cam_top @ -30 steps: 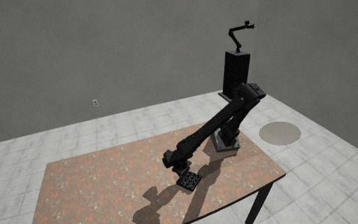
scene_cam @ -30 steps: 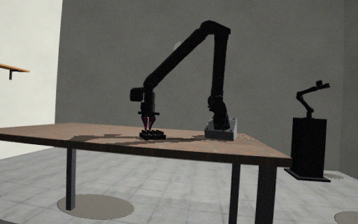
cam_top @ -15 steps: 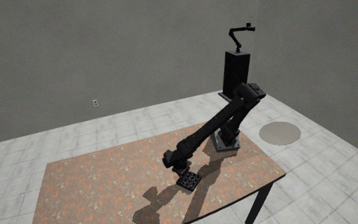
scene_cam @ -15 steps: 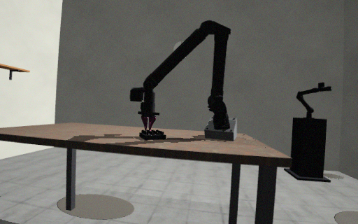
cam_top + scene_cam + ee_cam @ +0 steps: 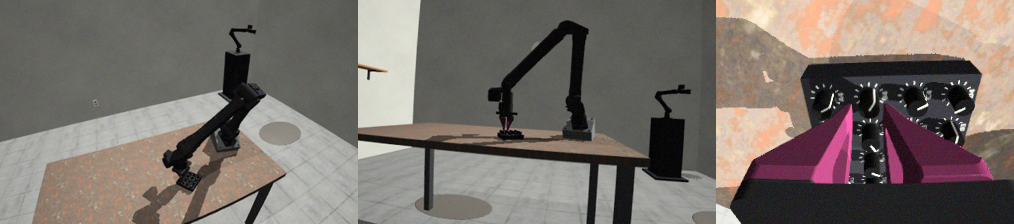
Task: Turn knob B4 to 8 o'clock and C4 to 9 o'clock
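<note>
The black knob box (image 5: 187,180) (image 5: 510,136) (image 5: 889,72) stands on its feet on the mottled brown table (image 5: 105,182) (image 5: 554,147). My gripper (image 5: 506,127) (image 5: 867,112) points straight down, with its magenta fingertips just above the box's top. The fingers are a narrow gap apart and straddle the second knob column from the left in the wrist view. A knob (image 5: 870,133) of the second row shows between them, and I see no finger touching it. White pointer lines show on the far row of knobs. The printed names are too small to read.
The arm's grey base (image 5: 227,141) (image 5: 579,131) is bolted to the table behind the box. A black pedestal (image 5: 236,73) (image 5: 667,147) with a small arm on top stands on the floor beyond the table. The table's front edge lies close to the box.
</note>
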`<control>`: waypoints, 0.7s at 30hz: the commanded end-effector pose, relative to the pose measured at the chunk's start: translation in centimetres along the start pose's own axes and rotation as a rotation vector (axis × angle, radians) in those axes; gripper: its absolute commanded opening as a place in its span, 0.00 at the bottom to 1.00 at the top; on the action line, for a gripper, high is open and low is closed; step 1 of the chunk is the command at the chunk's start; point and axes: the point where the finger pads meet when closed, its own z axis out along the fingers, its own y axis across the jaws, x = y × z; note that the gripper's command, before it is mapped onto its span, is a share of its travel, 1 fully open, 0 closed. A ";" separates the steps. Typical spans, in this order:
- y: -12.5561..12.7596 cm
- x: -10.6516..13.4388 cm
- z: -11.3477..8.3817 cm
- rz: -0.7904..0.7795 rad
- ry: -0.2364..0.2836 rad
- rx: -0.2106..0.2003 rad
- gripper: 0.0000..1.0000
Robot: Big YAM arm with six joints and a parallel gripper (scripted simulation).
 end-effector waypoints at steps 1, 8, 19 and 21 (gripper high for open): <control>-0.3 0.1 0.7 0.006 0.002 0.011 0.19; -0.3 0.1 0.7 0.006 0.003 0.013 0.08; -0.3 0.1 0.7 0.006 0.003 0.013 0.08; -0.3 0.1 0.7 0.006 0.003 0.013 0.08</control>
